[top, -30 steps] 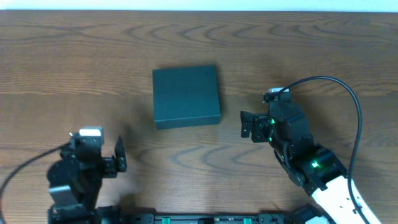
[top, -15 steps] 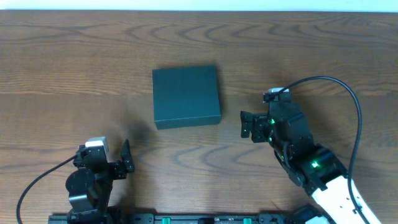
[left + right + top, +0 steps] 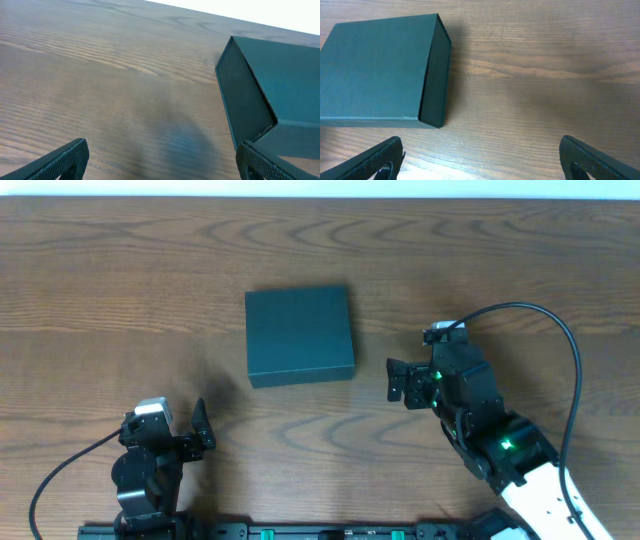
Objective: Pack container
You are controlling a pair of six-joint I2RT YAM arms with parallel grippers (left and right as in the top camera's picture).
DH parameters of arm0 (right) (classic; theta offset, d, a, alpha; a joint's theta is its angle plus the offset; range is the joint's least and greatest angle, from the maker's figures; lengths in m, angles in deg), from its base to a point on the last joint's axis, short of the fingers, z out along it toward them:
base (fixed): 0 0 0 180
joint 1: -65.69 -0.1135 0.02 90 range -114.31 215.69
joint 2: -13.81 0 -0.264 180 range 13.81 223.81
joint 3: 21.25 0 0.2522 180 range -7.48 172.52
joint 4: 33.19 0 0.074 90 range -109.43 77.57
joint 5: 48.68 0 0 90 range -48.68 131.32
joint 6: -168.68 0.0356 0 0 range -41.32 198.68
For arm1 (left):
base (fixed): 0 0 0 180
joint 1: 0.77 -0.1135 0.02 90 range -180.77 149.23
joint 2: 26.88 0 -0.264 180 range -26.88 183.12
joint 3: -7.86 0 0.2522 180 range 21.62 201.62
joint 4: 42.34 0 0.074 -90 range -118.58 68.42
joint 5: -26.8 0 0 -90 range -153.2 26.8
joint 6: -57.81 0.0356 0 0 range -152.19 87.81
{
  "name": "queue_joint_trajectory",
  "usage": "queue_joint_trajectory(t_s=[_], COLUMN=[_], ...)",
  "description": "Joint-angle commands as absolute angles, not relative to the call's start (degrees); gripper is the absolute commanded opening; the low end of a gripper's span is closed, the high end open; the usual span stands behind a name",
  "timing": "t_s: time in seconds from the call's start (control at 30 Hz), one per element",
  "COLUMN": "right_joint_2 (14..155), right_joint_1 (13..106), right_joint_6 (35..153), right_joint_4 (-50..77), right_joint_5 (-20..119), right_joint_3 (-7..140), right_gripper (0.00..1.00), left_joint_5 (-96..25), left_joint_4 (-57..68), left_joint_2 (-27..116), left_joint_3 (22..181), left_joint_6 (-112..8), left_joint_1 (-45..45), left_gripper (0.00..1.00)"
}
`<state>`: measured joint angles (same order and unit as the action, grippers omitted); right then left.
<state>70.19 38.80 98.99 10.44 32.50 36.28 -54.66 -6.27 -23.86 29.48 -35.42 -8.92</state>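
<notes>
The container [image 3: 299, 335] is a plain dark-teal square box, lid closed, lying flat on the wooden table at centre. It also shows at the right of the left wrist view [image 3: 272, 95] and at the upper left of the right wrist view [image 3: 380, 75]. My left gripper [image 3: 195, 438] is open and empty near the front left edge, apart from the box; its fingertips frame bare wood [image 3: 160, 162]. My right gripper [image 3: 397, 382] is open and empty just right of the box's front right corner, not touching it [image 3: 480, 160].
A black cable [image 3: 560, 350] loops from the right arm over the table's right side. The wooden table [image 3: 120, 290] extends around the box. No snack packets or other objects show in any view.
My left arm has come down lower over the table over the last second, then shifted only slightly. The right arm and the box have not moved.
</notes>
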Motion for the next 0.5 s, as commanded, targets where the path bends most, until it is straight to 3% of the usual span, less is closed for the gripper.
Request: queue_joint_trajectory(t_s=[0.0, 0.47], right_joint_2=[70.08, 70.08], right_joint_1=[39.15, 39.15], right_joint_6=[98.34, 98.32], right_joint_4=[10.48, 10.48], right_joint_5=[32.13, 32.13], right_joint_3=[36.74, 36.74], right_gripper=[0.99, 0.99], left_joint_5=[-55.89, -55.93], left_joint_4=[-6.49, -6.45], left_joint_2=[-24.8, -26.63], left_joint_3=[28.16, 28.19], left_joint_6=[-36.25, -36.25], left_joint_1=[-9.11, -9.0], left_gripper=[0.95, 0.95])
